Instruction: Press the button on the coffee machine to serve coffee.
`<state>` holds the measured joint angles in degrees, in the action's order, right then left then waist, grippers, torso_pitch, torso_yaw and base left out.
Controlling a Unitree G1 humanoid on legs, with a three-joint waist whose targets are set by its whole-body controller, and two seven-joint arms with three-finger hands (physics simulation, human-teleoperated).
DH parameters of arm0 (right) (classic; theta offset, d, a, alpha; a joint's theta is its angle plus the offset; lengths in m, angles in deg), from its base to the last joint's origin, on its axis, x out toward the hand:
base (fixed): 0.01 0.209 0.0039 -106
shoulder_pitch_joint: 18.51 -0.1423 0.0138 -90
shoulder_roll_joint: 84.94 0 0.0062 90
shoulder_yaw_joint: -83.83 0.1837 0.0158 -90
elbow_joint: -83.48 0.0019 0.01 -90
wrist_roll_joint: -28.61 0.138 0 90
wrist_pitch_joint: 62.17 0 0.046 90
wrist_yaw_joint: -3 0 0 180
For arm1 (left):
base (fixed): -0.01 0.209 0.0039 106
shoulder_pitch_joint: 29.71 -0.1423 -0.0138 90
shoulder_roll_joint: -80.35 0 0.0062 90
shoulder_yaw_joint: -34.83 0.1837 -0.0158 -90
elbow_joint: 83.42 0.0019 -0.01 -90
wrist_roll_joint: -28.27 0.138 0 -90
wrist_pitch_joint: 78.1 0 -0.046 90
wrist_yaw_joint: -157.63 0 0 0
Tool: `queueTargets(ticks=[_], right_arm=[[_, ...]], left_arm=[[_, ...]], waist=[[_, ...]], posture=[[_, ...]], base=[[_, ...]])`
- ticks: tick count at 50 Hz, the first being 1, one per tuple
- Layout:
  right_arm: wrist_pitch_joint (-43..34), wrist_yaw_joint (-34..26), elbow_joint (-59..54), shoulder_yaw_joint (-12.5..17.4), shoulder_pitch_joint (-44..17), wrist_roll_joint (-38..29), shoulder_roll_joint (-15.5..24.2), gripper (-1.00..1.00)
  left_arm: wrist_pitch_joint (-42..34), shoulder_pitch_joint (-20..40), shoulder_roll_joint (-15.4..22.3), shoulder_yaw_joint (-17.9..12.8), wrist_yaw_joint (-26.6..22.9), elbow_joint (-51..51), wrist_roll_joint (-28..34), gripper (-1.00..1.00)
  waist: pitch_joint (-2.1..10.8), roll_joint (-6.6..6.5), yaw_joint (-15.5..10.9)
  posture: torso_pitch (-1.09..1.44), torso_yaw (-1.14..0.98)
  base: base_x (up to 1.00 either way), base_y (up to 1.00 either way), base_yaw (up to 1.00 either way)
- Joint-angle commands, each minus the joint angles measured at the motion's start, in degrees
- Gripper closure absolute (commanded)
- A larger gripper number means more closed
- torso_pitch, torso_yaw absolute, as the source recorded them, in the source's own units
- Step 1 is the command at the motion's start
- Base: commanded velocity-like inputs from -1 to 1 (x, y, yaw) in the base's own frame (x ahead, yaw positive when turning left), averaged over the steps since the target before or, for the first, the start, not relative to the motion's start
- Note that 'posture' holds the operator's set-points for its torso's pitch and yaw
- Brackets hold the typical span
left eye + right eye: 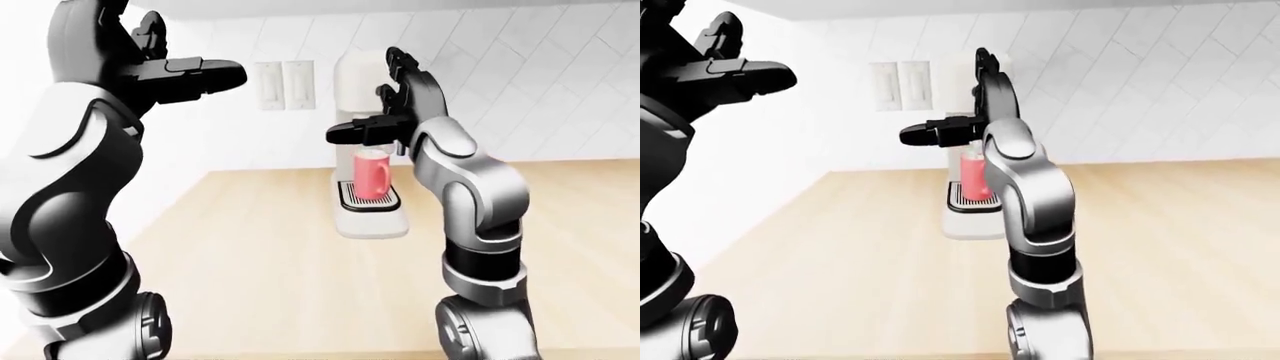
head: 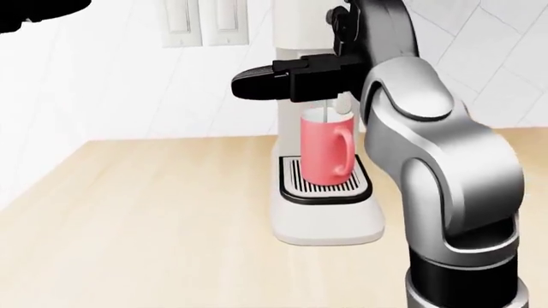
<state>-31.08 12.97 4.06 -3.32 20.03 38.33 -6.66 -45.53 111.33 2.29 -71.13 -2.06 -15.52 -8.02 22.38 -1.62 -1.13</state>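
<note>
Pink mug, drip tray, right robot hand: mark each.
pink mug (image 2: 324, 152), head view, side wall.
drip tray (image 2: 293, 183), head view, bare grille left of mug.
right robot hand (image 1: 385, 112), left-eye view, amid its fingers.

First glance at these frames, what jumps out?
The pink mug on the drip tray of the white coffee machine, mid-picture in the head view. The right robot hand is raised against the machine's upper body with open fingers. The left robot hand hangs in the air at the left-eye view's upper left, touching nothing.
</note>
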Motion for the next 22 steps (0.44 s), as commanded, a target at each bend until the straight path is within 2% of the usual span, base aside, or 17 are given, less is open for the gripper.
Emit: queueTargets(ticks=[1,22], right_arm=[[3.39,0.03,-0.26,0.4,-1.96,-0.48,0.4,-1.0],[6.41,0.4,-4.27,-0.16,-2.75,-0.74,-0.16,-1.0]], left_arm=[[0.97,1.95,0.65,-0.63,0.14,-0.81,-0.1,-1.0],[0.6,1.74,0.7,-0.69,0.9,-1.6,-0.88,-1.0]], waist=[[-0.04,-0.2,-0.09],[-0.12,-0.15,-0.15]], posture=[[-0.68,0.0],[-0.68,0.0]], base=[[0.0,0.0,0.0],[0.0,0.0,0.0]])
